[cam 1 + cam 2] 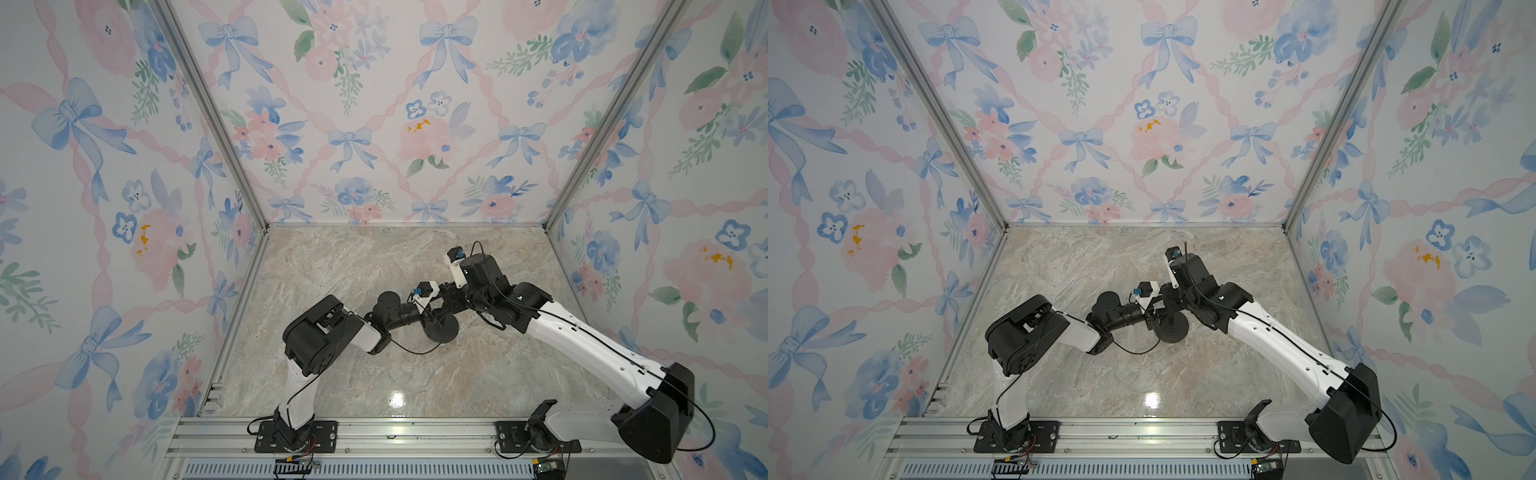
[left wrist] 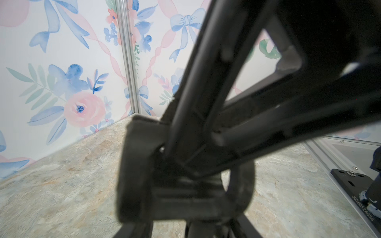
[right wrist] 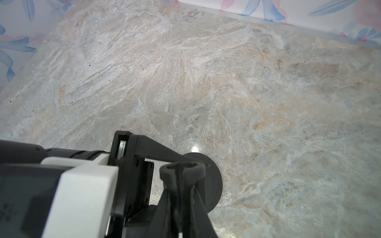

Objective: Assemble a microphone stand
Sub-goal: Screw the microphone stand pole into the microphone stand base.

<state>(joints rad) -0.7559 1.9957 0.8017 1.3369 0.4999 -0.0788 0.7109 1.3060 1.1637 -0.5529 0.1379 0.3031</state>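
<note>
Right fingers: clamped on rod at its clip-like head. Left fingers: beside that head; grip not discernible. Disc base: flat on counter, lower centre of frame, under rod. Joint hidden; judged mid-assembly, seating unconfirmed.

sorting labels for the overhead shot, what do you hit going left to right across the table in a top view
In a top view: left arm's black elbow housing → round black disc base → right arm's mounting plate → right arm's black elbow housing.
</note>
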